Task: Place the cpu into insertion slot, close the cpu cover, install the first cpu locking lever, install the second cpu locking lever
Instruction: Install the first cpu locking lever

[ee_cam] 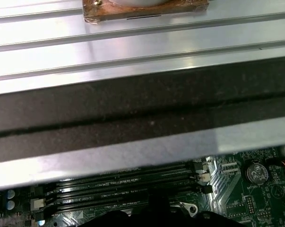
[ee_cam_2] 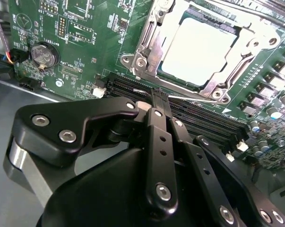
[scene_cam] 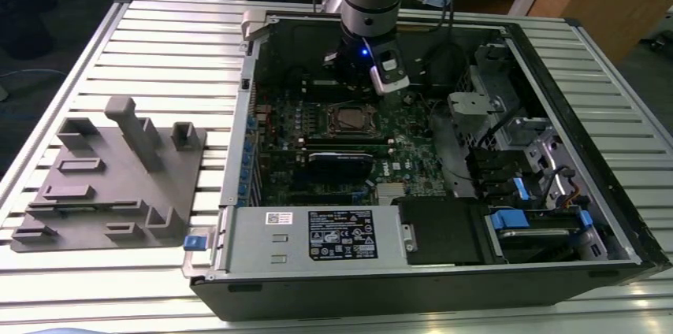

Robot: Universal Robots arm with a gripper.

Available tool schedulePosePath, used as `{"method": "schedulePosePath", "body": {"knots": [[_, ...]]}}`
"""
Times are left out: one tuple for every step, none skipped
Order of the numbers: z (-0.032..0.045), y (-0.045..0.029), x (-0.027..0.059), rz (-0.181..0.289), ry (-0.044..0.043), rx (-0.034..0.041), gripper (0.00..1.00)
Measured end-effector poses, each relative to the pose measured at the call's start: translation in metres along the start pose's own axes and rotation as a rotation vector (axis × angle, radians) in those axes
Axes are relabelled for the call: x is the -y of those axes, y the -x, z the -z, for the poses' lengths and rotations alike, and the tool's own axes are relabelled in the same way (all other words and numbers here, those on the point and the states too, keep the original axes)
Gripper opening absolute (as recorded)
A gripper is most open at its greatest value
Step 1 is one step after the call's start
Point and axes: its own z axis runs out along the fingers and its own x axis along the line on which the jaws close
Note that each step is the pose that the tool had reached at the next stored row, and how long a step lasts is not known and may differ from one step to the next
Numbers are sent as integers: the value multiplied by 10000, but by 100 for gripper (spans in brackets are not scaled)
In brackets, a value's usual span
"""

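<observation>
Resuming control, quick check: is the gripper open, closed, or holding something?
Gripper: closed, fingertips together over the memory slots beside the cpu cover; nothing visibly held.

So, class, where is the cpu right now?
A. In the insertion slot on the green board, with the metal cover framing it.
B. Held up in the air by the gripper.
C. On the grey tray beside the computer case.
A: in the second wrist view the cpu lies flat in the insertion slot, its pale top showing through the cut-out of the cpu cover.
</observation>
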Motion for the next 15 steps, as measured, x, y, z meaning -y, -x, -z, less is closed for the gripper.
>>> {"method": "schedulePosePath", "body": {"knots": [[0,0,0,-137,-7,27,11],[0,1,0,-292,-13,57,11],[-1,-1,0,-385,-16,76,11],[-1,-5,1,-421,-17,83,11],[0,-12,2,-444,-19,88,11],[1,-23,3,-466,-19,95,11],[2,-36,6,-485,-19,101,11],[3,-52,9,-506,-20,107,11],[4,-62,10,-528,-20,113,11],[4,-67,10,-559,-21,119,11],[4,-69,11,-607,-22,131,11],[4,-69,11,-671,-24,147,11],[4,-69,11,-747,-26,164,11],[4,-69,12,-836,-30,182,11],[5,-70,12,-941,-36,202,11]]}}
